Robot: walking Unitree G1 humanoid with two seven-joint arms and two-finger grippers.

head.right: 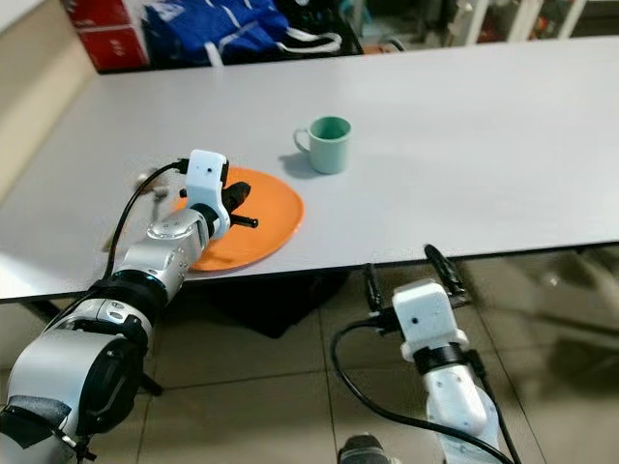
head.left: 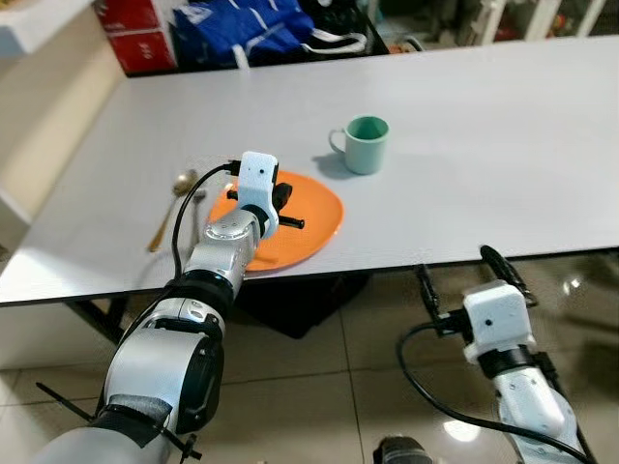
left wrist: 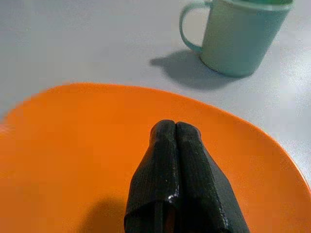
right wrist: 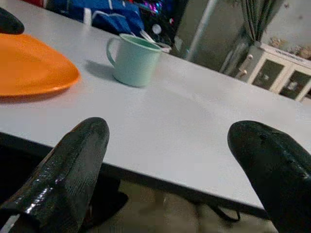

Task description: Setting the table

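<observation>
So we had our left gripper [left wrist: 176, 127] over the orange plate [head.left: 314, 227] near the front edge of the worktop [head.left: 484, 155], jaws clenched together with nothing in them, while our right gripper [right wrist: 170, 160] hung in front of the edge, higher than the worktop, with jaws released wide. The mint mug [head.left: 366, 143] stood apart from the plate at about 1 o'clock, and a gold spoon [head.left: 172, 205] lay just off the rim at 9 o'clock. We figured the plate was light, stiff, slick plastic, so pinching its overhanging rim looked best, and the mug by its handle.
</observation>
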